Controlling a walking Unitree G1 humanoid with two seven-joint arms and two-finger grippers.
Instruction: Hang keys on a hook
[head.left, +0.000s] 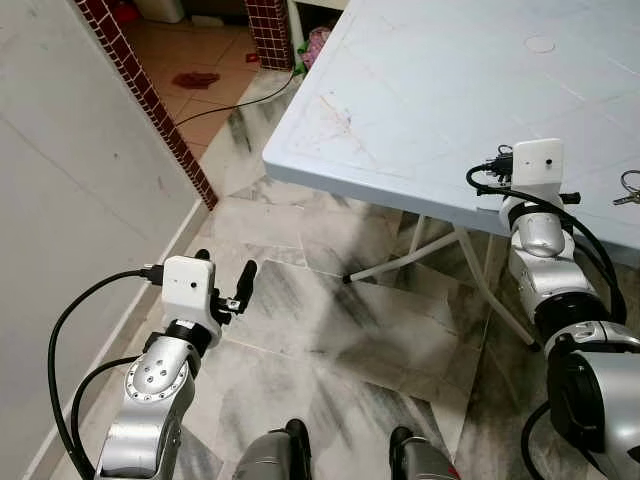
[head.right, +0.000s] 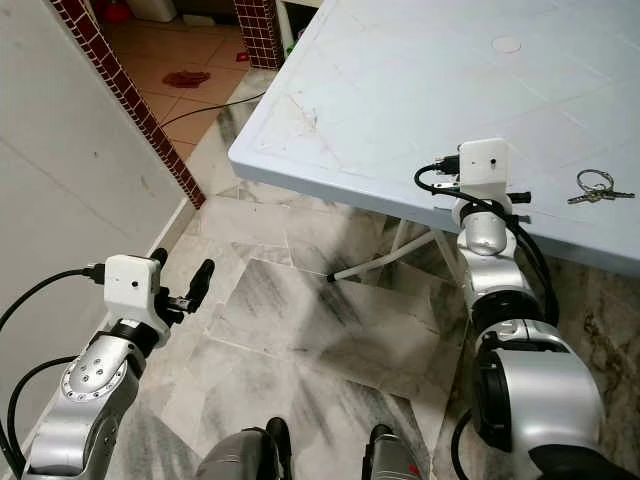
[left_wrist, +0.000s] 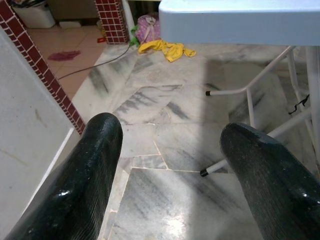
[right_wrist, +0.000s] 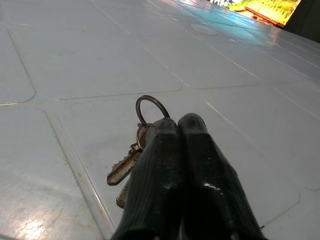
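A pale blue plastic table (head.right: 420, 90) was seen filling the far right of the scene, standing on white folding legs over a grey-veined marble floor (head.right: 300, 330), with a plain wall (head.left: 70, 200) edged in red brick tile running along the left. The right gripper (right_wrist: 172, 145) was held over the tabletop near its near edge, its two black fingers pressed together with nothing between them. The left gripper (head.left: 222, 285) was held at about table height over the floor on the left, its fingers spread wide and empty. The keys (head.right: 598, 189) were lying flat on the table just right of the right gripper: a few small dull metal keys on a thin round ring, the ring lying on the far side of the blades. No hook could be made out. Trouble was judged likely if the fingers were brought down without being parted: the keys could be pushed along the smooth top, or a thin ring lying flat could be missed altogether
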